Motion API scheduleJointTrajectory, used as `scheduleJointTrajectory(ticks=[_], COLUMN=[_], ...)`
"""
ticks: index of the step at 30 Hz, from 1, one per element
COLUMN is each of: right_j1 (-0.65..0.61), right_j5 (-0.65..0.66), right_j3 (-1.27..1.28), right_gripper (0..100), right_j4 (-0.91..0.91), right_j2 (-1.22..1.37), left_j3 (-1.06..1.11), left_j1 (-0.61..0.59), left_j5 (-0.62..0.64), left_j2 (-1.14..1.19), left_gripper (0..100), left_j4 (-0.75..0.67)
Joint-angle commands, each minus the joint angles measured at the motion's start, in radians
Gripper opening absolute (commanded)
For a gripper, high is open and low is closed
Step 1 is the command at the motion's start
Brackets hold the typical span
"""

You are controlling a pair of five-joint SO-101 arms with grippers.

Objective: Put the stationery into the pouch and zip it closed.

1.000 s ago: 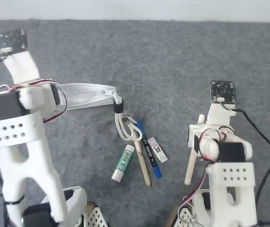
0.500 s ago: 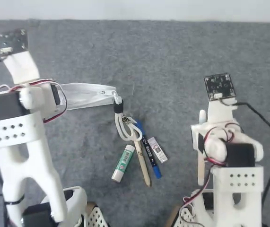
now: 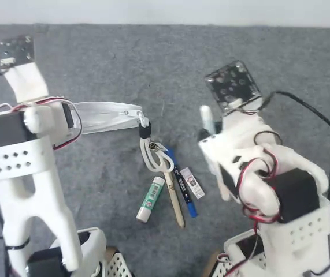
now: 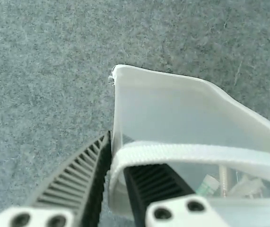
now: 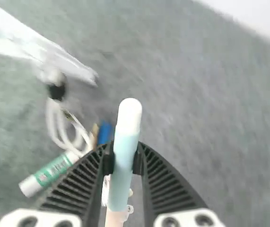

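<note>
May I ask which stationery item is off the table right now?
The pale blue stick, clamped in the right gripper; glue stick, pencil, blue pen and eraser lie on the table.

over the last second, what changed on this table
The right gripper, shut on a pale pen, swung from the right side toward the middle, nearer the pouch. The left gripper stayed clamped on the pouch rim; the loose stationery did not move.

The hand (image 4: 116, 163) pinches the pouch (image 4: 172, 111) at its near edge, one ribbed finger on each side of the wall, just under the white zip tape (image 4: 191, 153). The pouch stretches away from the hand, mouth gaping, over the grey surface (image 4: 40, 66). Through its clear wall a green-and-white tube (image 4: 207, 184) shows faintly beside the inner finger.
</note>
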Motion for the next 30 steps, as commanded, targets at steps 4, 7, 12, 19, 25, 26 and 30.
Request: scheduleJointTrajectory(ticks=[4,7,12,19,25,26,30], right_j1=[-0.182,-0.248,-0.297,-0.363,-0.389,-0.389,-0.389], right_j5=[0.005,0.006,0.014,0.086,0.118,0.118,0.117], right_j3=[-0.249,-0.331,-0.377,-0.376,-0.374,-0.374,-0.374], right_gripper=[0.6,0.6,0.6,0.6,0.6,0.6,0.6], right_j4=[-0.004,-0.028,-0.199,-0.424,-0.608,-0.638,-0.745], right_j2=[0.111,0.151,0.196,0.271,0.346,0.360,0.409], left_j3=[-0.001,-0.001,0.001,0.001,0.027,0.028,0.027], left_j1=[-0.002,-0.002,-0.002,-0.002,-0.002,-0.002,-0.002], left_j5=[0.020,0.020,0.020,0.020,0.020,0.020,0.020], left_j2=[-0.005,-0.005,-0.005,-0.005,-0.005,-0.005,-0.005], left_gripper=[1,1,1,1,1,1,1], left_j4=[0.002,0.002,0.002,0.002,-0.003,-0.003,-0.003])
